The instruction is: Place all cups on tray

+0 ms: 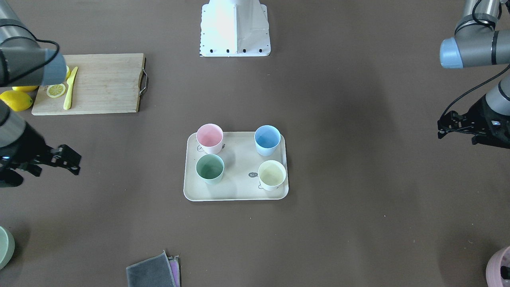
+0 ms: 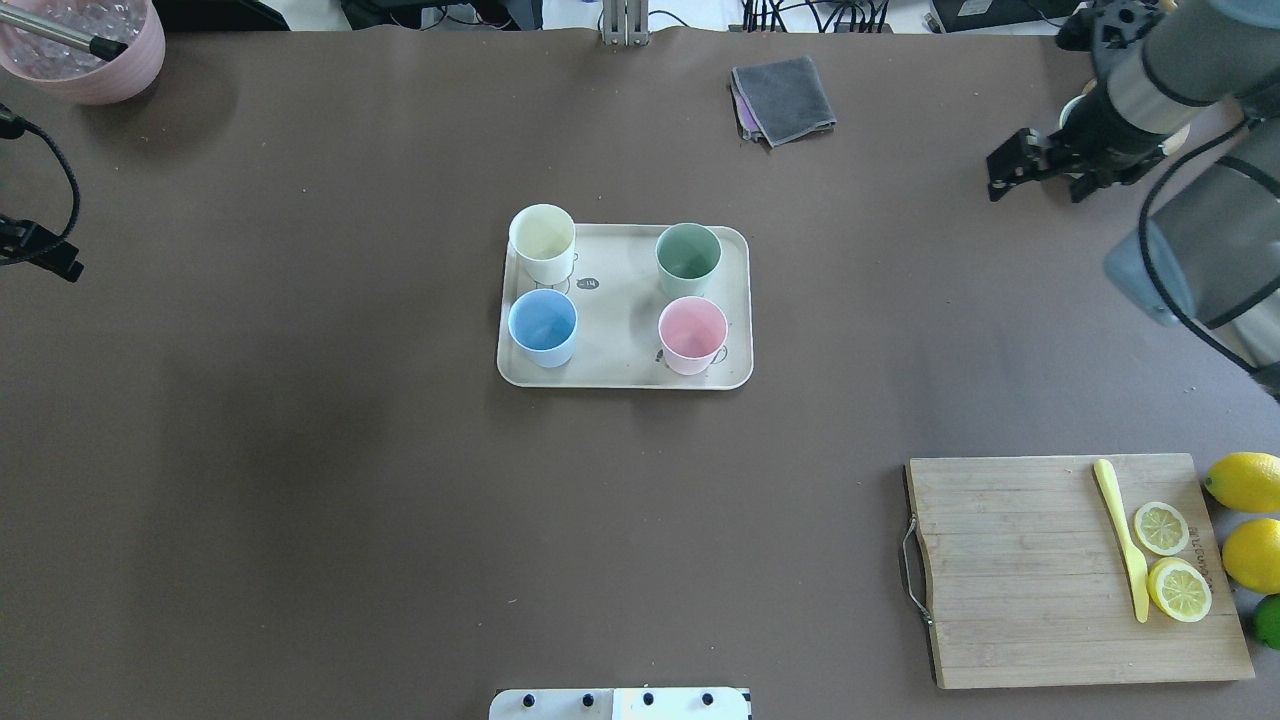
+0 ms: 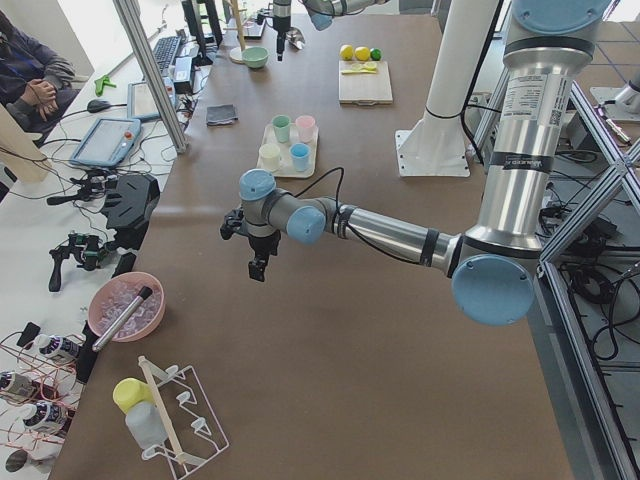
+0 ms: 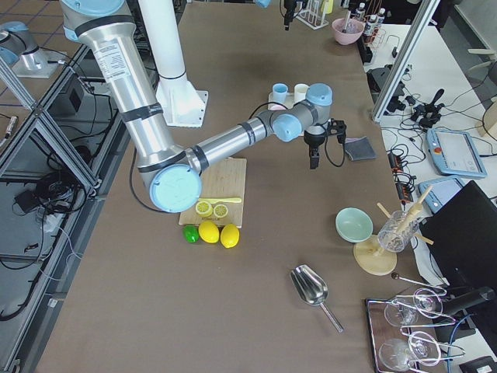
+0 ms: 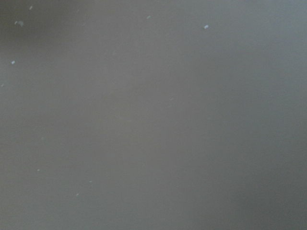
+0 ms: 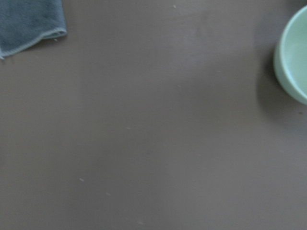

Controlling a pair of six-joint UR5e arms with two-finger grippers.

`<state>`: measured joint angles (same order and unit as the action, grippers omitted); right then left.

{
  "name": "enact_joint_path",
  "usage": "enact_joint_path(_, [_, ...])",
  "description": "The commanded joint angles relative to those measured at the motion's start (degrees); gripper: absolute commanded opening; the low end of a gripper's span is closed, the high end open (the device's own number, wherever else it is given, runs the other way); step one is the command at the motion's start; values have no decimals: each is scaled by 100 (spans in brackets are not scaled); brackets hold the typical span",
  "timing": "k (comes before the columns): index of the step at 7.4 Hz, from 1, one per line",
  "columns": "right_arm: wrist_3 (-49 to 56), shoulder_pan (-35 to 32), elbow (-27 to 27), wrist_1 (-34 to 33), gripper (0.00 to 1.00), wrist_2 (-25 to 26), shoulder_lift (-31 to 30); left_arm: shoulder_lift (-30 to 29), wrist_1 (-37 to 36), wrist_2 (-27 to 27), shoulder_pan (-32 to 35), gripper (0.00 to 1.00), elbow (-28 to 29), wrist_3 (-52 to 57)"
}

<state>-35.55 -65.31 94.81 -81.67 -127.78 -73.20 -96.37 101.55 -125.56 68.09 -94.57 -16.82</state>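
Four pastel cups, all aboard! Far left in the overhead view, the left gripper (image 1: pixel 443 126) hangs over the brown table (image 2: pixel 300 450), jaws apart, empty. Centre stage: pale yellow cup (image 2: pixel 542 240) and blue cup (image 2: pixel 542 325), then green cup (image 2: pixel 688 257) and pink cup (image 2: pixel 692 333), all upright on the flat cream rectangular tray (image 2: pixel 620 310). To the right, the right gripper (image 1: pixel 73 161) is spread and empty too, near a folded grey cloth (image 2: pixel 785 98) and a mint-green bowl (image 6: pixel 293 57). I'd call the job done, so the next move is merely to hold off. The wooden cutting board (image 2: pixel 1020 570) with lemons (image 2: pixel 1245 480) sits well apart and blocks nothing.

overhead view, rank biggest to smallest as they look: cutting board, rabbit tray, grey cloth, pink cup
1. light wooden cutting board with metal handle
2. flat cream rectangular tray
3. folded grey cloth
4. pink plastic cup, only slightly smaller-looking than the cloth
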Motion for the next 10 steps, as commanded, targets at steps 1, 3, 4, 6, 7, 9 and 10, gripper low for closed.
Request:
enact_joint_path(1, [1870, -998, 125, 29, 100, -519, -1262, 162, -73, -544, 587, 99, 62, 117])
enact_joint_path(3, [2359, -1291, 90, 107, 100, -502, -2178, 268, -824, -873, 1439, 99, 44, 1577])
enact_joint_path(4, [2359, -1448, 3, 90, 100, -554, -2276, 207, -1656, -856, 1948, 99, 9, 2482])
enact_joint_path(6, [2403, -2001, 272, -1184, 100, -800, -1954, 259, -2200, -812, 2636, 99, 53, 3665])
enact_joint_path(7, [2751, -2256, 649, -1967, 100, -566, -1787, 346, -2210, -821, 2761, 99, 62, 3668])
enact_joint_path(9, [3449, -2259, 626, -1958, 100, -159, -1855, 794, -2088, -873, 2797, 99, -17, 3616])
enact_joint_path(10, [3449, -2258, 617, -1958, 100, -168, -1855, 813, -2087, -839, 2788, 99, 9, 3616])
